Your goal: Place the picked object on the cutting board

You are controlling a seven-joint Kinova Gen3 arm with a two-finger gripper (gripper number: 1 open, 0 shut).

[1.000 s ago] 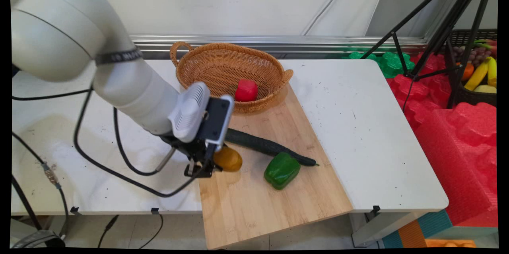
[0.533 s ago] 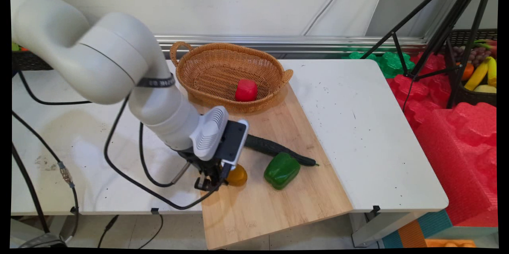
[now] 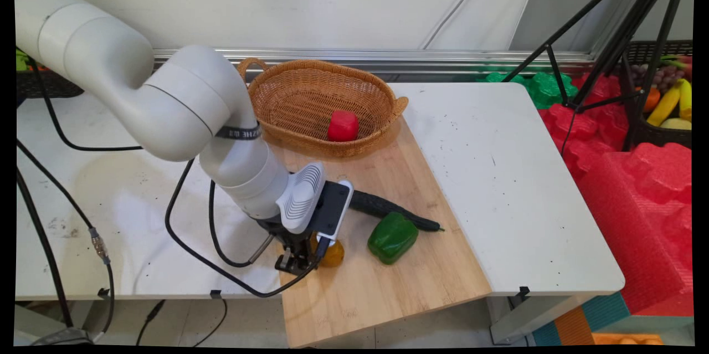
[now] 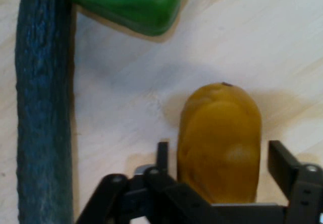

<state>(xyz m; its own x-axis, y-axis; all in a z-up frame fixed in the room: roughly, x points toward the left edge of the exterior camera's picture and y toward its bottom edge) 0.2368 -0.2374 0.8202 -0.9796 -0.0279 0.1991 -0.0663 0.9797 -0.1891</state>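
We saw the pincer [image 4: 219,156] lowered over the yellow-orange fruit [image 4: 220,141], its fingers [image 4: 280,162] spread wide on either side of it, a gap showing at each side, so nothing was gripped. The fruit lay on the wooden board [image 3: 388,282] near its left edge, with the green pepper [image 3: 392,237] near it and the dark cucumber [image 3: 388,209] just behind the pepper. Farther back, the wicker basket [image 3: 288,91] held a red pepper [image 3: 342,125] on the white surface [image 3: 498,177].

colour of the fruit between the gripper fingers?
Yellow-orange mango; hand view shows it best.
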